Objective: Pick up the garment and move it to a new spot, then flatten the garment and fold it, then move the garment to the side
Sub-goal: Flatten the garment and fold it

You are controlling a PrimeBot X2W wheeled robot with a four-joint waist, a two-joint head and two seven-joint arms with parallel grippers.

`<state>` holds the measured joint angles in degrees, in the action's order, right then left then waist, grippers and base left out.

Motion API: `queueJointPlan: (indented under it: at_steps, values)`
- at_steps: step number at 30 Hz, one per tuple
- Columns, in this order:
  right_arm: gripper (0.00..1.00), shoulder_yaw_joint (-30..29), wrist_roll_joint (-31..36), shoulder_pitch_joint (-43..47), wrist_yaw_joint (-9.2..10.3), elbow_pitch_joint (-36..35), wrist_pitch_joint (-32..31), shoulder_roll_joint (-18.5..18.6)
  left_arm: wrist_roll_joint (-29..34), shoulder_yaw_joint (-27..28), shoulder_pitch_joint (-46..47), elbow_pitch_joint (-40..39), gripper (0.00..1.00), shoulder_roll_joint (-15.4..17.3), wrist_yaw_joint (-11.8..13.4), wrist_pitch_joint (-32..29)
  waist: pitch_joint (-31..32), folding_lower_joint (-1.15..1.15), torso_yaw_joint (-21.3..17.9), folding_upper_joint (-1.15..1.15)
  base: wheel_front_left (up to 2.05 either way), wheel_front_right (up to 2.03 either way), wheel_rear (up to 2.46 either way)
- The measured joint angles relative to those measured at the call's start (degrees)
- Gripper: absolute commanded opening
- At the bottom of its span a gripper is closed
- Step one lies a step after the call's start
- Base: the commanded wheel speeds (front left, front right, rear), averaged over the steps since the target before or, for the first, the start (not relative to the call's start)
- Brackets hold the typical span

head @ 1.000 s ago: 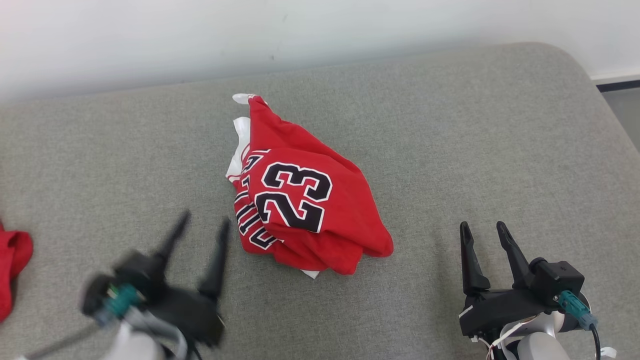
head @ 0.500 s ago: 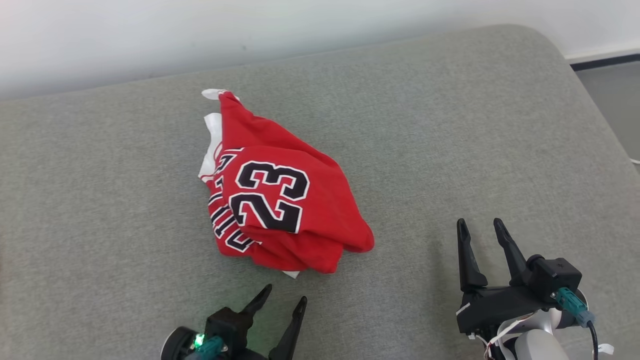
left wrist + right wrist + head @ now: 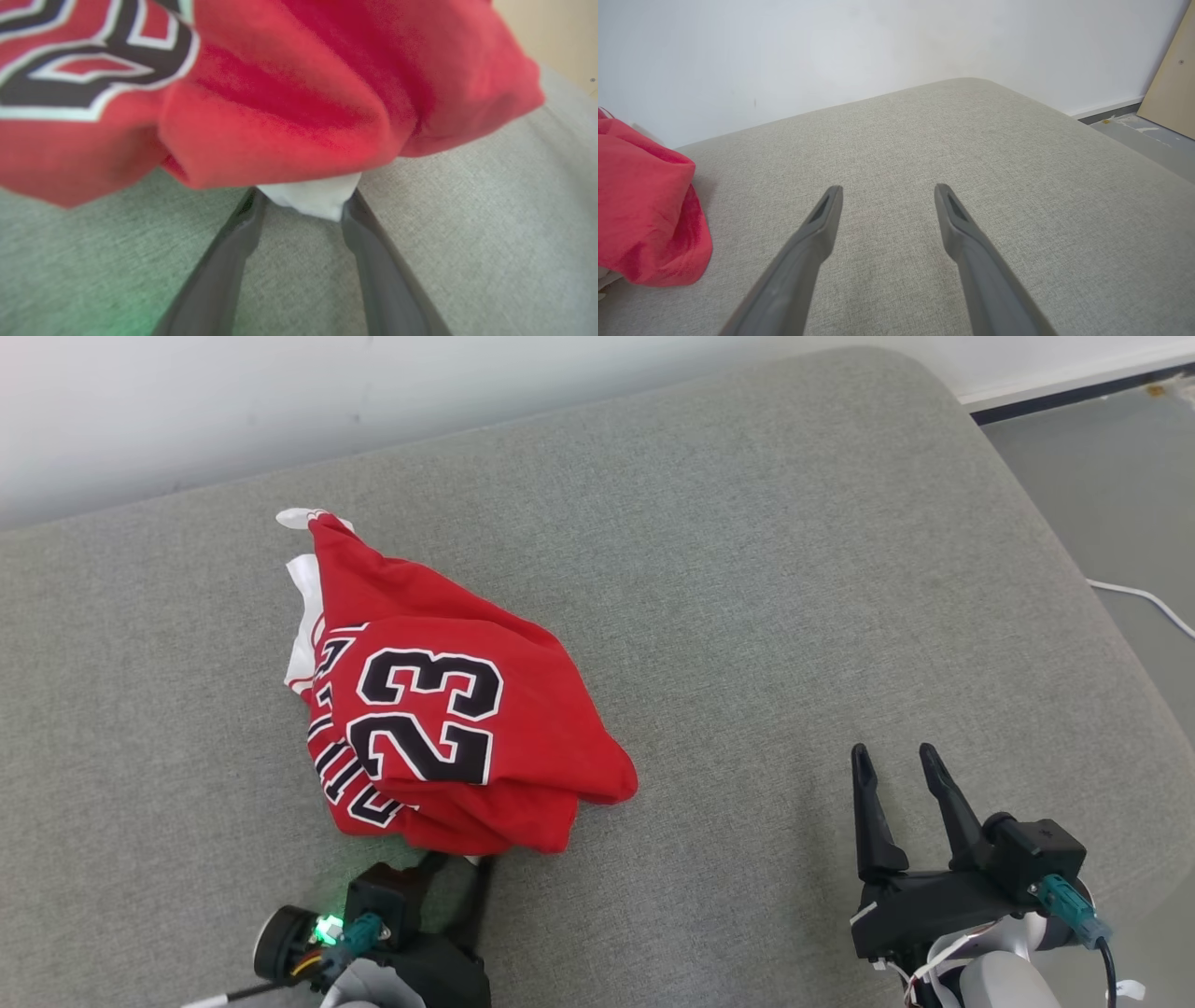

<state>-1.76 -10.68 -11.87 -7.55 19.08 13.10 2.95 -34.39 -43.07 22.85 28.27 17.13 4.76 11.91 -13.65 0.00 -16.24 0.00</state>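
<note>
The garment is a red jersey with a black "23", crumpled in a heap on the grey cushion. My left gripper sits at the heap's near edge, its fingertips tucked under the red cloth. In the left wrist view the left gripper has its jaws apart, and a white corner of the garment lies between the tips. My right gripper stands open over bare cushion, well to the right of the heap. In the right wrist view the right gripper holds nothing, and the garment lies at the far left.
A white wall runs behind the cushion. The cushion's rounded right edge drops to a grey floor with a white cable. A wooden board leans at the far right in the right wrist view.
The head camera has turned, shifting the picture left. My left gripper has come in from the left to the garment's near edge, its tips now around the white corner. The right gripper has moved a little to the right, away from the garment.
</note>
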Motion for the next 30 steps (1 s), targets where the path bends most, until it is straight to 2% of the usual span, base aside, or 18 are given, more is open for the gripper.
queueJointPlan:
  at_steps: [6, 11, 16, 23, 27, 30]
  values:
    - [1.0, -1.1, 0.2, 0.6, 0.0, 0.3, 0.0, 0.0, -0.6, 0.6, 0.7, 1.1, 0.0, -1.1, -1.2, 1.2, 0.8, 0.0, 0.2, 0.0, 0.0, 0.0, 0.0]
    - [1.0, -1.7, 0.6, 1.7, 0.0, 0.5, 0.0, 0.0, -0.7, 1.0, -1.3, -3.7, 0.0, -0.3, -0.5, 1.9, 2.2, 0.0, 2.5, 0.0, 0.0, 0.0, 0.0]
    - [1.0, -2.0, 0.7, 2.8, 0.0, 0.6, -0.5, 0.0, -0.8, 1.3, -6.3, -13.8, 0.0, 3.2, 2.7, 0.7, 4.1, 0.0, 6.1, 0.0, 0.0, 0.0, 0.0]
    - [1.0, -1.9, 0.7, 3.7, 0.0, -0.1, -1.1, 0.0, -1.1, 3.7, -13.3, -27.1, 0.0, 10.8, 9.2, -4.3, 6.4, 0.0, 11.8, 0.0, 0.0, 0.0, 0.0]
    - [1.0, -1.8, 0.7, 3.8, 0.0, -0.3, -1.5, 0.0, -2.4, 5.9, -18.1, -29.5, 0.0, 14.1, 12.0, -4.9, 7.0, 0.0, 14.6, 0.0, 0.0, 0.0, 0.0]
    - [1.0, -1.8, 1.0, 3.8, 0.0, -0.5, -1.6, 0.0, -3.9, 6.4, -21.2, -28.9, 0.0, 15.0, 13.0, -4.9, 7.3, -0.01, 16.2, 0.0, 0.0, 0.0, 0.0]
